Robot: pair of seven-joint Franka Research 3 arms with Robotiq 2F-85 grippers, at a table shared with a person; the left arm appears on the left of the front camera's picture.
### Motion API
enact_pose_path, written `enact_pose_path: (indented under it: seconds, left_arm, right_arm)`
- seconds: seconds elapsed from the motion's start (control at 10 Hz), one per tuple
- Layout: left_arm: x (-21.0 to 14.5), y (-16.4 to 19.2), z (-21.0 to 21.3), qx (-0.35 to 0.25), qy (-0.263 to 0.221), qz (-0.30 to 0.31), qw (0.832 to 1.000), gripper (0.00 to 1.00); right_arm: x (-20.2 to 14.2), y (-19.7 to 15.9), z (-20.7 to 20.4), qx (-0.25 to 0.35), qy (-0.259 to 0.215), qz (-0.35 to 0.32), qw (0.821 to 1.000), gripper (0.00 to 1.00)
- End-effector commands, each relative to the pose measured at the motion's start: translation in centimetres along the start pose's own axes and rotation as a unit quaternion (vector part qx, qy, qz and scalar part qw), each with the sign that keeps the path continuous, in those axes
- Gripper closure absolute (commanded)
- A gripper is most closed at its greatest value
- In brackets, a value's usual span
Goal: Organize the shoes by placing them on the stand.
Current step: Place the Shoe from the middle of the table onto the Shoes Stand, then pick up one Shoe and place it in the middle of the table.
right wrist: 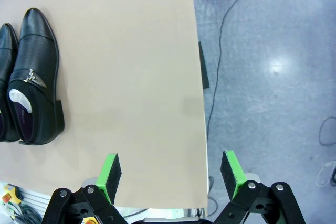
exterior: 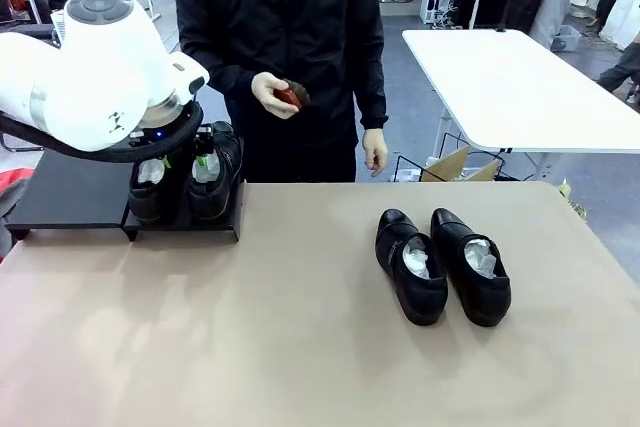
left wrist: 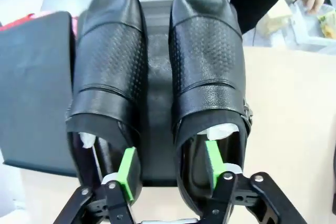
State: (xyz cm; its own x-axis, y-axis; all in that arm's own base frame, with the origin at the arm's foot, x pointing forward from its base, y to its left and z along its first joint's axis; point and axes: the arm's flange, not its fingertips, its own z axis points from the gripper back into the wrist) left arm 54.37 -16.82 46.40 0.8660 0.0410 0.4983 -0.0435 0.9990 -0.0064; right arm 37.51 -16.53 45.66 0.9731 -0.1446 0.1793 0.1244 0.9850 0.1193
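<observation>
Two glossy black shoes (exterior: 152, 190) (exterior: 216, 175) stand side by side on the low black stand (exterior: 60, 197) at the far left, toes pointing away from me. My left gripper (exterior: 183, 167) hangs over their heels. In the left wrist view the left gripper (left wrist: 170, 170) is open: one green pad (left wrist: 127, 174) sits inside the left-hand shoe, the other inside the right-hand shoe (left wrist: 207, 61), clear of its wall. Another two shoes (exterior: 412, 269) (exterior: 474, 267), stuffed with white paper, lie on the table at the right. My right gripper (right wrist: 170, 169) is open above the table's edge.
A person stands at the far side, holding a small red-brown brush (exterior: 289, 96) in one gloved hand. The stand's left half (left wrist: 31, 93) is bare. A white table (exterior: 520, 87) and a cardboard box (exterior: 455, 165) stand behind at the right. Floor and cables (right wrist: 220, 35) lie beyond the table edge.
</observation>
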Motion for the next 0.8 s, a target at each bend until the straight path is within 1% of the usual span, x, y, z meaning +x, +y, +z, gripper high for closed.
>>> enact_pose_path:
  seconds: [0.0, 0.2, 0.3, 0.7]
  left_arm:
    - [-1.3, -0.4, 2.8, -0.003, 0.0, 0.005, 1.0, 0.0]
    - [-3.1, -0.6, 5.6, -0.007, 0.026, 0.007, 1.0, 0.0]
    - [-0.6, -0.5, 2.9, -0.003, -0.002, 0.003, 1.0, 0.0]
    - [-0.6, -0.5, 2.9, -0.003, -0.002, 0.003, 1.0, 0.0]
  right_arm:
    - [-0.3, 0.0, 0.0, -0.001, -0.003, 0.001, 1.0, 0.0]
    - [-0.3, 0.0, 0.0, -0.001, -0.003, 0.001, 1.0, 0.0]
    - [-0.3, 0.0, 0.0, -0.001, -0.003, 0.001, 1.0, 0.0]
    - [-0.3, 0.0, 0.0, -0.001, -0.003, 0.001, 1.0, 0.0]
